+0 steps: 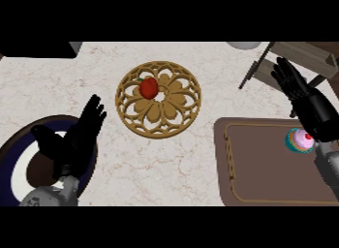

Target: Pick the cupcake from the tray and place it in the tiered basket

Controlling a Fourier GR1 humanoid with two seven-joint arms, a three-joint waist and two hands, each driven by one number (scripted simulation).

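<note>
Cupcake on tray, untouched.
Cupcake point(300, 140) upright at tray's point(272, 169) upper right edge, cherry topmost; round openwork trivet mid-counter holds a red item. Right hand point(301, 94) open beside cupcake; left hand point(76, 138) open over plate point(8, 160).

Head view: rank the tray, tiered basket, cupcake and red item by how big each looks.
1. tray, partly cut off by the view's edge
2. tiered basket
3. cupcake, partly hidden by the right hand
4. red item; close to the cupcake, so unsure
</note>
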